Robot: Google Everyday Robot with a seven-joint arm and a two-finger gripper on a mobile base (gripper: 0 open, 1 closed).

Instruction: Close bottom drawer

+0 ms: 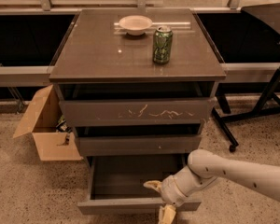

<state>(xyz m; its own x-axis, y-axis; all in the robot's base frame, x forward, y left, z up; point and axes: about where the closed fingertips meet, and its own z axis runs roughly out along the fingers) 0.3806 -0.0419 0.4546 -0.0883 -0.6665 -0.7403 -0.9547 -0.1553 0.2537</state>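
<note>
The bottom drawer of the dark grey cabinet is pulled far out, a shallow empty tray with a slim plain front panel. My gripper is at the right part of that front panel, coming in from the lower right. It is open. One fingertip is over the inside of the tray. The other fingertip is in front of the panel, so the fingers straddle its top edge. The white arm does not hide the drawer's right front corner.
The top drawer, with white scratch marks, and the middle drawer stand slightly open. A green can and a white bowl sit on the cabinet top. An open cardboard box is on the floor at the left. A black stand base is on the right.
</note>
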